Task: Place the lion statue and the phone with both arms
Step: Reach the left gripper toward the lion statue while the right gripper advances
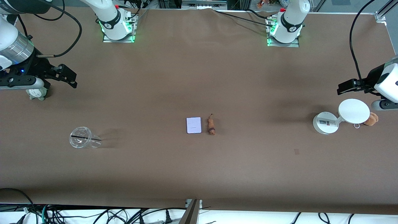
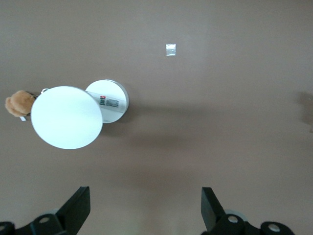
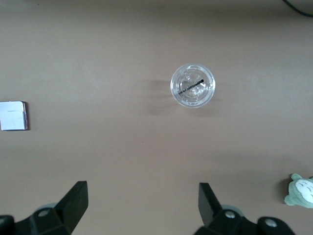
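The phone (image 1: 193,125), a flat pale lavender-white rectangle, lies in the middle of the table. The lion statue (image 1: 211,125), a tiny orange-brown figurine with a thin tail, lies close beside it toward the left arm's end, not touching. My right gripper (image 1: 71,77) is open and empty, up over the right arm's end of the table. My left gripper (image 1: 342,88) is open and empty, up over the left arm's end. The right wrist view shows open fingers (image 3: 73,200) and the phone (image 3: 13,116) far off. The left wrist view shows open fingers (image 2: 78,205); the lion statue is not clear there.
A clear plastic cup (image 1: 83,141) lies toward the right arm's end. A grey-green plush (image 1: 37,93) sits under the right gripper. A white round stand with a disc (image 1: 353,111) and a tan plush (image 1: 371,119) stand near the left gripper.
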